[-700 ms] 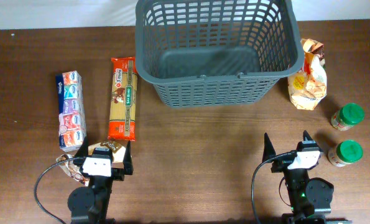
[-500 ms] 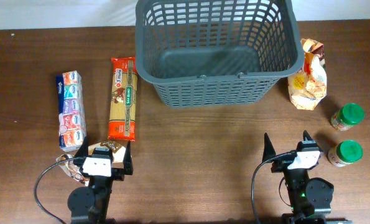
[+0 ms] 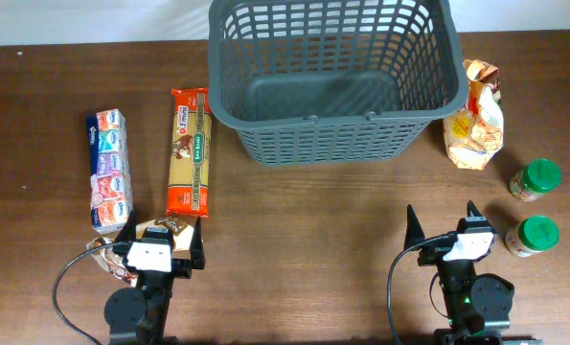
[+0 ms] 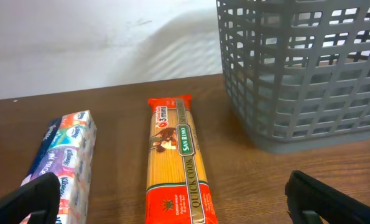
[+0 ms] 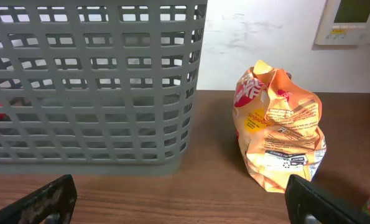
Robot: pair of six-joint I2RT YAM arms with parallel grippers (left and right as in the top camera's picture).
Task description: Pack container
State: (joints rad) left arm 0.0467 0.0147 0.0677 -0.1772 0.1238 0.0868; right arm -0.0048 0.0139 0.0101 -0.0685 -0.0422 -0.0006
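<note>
One brown wooden table (image 3: 313,211), groceries laid out beyond two arms at its near edge. Largest on it, a dark grey plastic basket (image 3: 332,144) with slotted lattice sides and a solid bottom, upright at the far middle of the table, well ahead of both arms. Just beside it on the left, a long flat spaghetti pack (image 3: 189,153) with red ends, lying lengthwise. Farther left and apart, a blue-and-purple tissue multipack (image 3: 109,171), roughly parallel. Near the basket's right corner, a crumpled orange-and-white snack bag (image 3: 474,120), standing. Closer in on the right, a far green-lidded jar (image 3: 535,179) and a near green-lidded jar (image 3: 533,236), upright and apart. Low at left, a small brown glossy packet (image 3: 165,224), partly hidden beneath the left gripper (image 3: 162,235), contact impossible to judge. Right gripper (image 3: 442,225) just beside the near jar. Fingers of both spread wide, grasping nothing.
</note>
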